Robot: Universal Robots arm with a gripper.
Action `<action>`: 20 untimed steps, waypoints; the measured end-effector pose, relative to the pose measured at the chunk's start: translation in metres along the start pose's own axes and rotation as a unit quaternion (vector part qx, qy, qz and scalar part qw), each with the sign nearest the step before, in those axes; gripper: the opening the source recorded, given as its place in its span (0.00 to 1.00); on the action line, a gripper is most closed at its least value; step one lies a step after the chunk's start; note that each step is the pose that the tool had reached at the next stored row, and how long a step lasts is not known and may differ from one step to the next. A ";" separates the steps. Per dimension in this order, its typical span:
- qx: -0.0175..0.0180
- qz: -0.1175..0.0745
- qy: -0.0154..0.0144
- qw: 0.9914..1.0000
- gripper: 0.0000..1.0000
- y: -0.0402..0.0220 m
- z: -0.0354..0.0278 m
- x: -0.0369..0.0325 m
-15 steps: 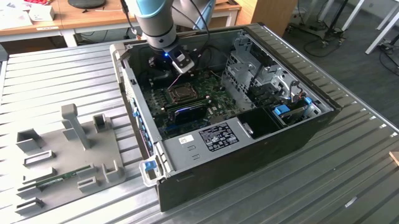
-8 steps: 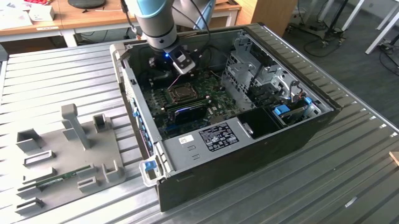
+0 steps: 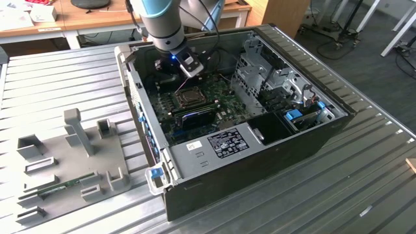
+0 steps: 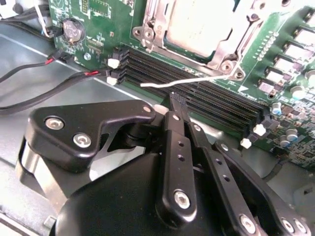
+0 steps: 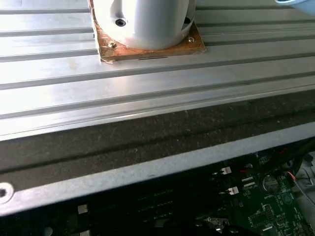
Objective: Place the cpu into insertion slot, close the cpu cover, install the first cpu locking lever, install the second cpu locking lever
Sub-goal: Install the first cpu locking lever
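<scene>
The square silvery-rimmed insertion slot [image 4: 197,29] is being shown on the glossy green motherboard [image 4: 98,19]; the black metal end effector [image 4: 178,105] is being held pressed together nearby.

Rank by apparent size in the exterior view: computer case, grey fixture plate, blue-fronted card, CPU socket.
Largest to smallest:
1. Computer case
2. Grey fixture plate
3. Blue-fronted card and insertion slot look close in size, so I won't rank them against each other.

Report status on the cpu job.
Gripper jaws shut, empty, just off the thin lever beside the memory slots. Cpu seated in slot, cover down over it. Nothing in the way.
</scene>
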State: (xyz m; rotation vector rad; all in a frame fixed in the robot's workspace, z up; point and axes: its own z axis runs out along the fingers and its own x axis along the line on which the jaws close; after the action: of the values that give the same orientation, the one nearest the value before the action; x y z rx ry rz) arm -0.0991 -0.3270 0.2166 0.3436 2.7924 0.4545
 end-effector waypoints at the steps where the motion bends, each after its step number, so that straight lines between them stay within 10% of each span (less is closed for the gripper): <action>1: 0.000 0.000 0.000 1.000 0.11 -0.0011 -0.0005 -0.0001; 20: 0.000 0.000 -0.002 1.000 0.11 -0.0083 0.0032 -0.0014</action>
State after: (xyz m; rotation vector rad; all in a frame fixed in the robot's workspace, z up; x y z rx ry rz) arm -0.0983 -0.3342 0.2112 0.3425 2.7885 0.4544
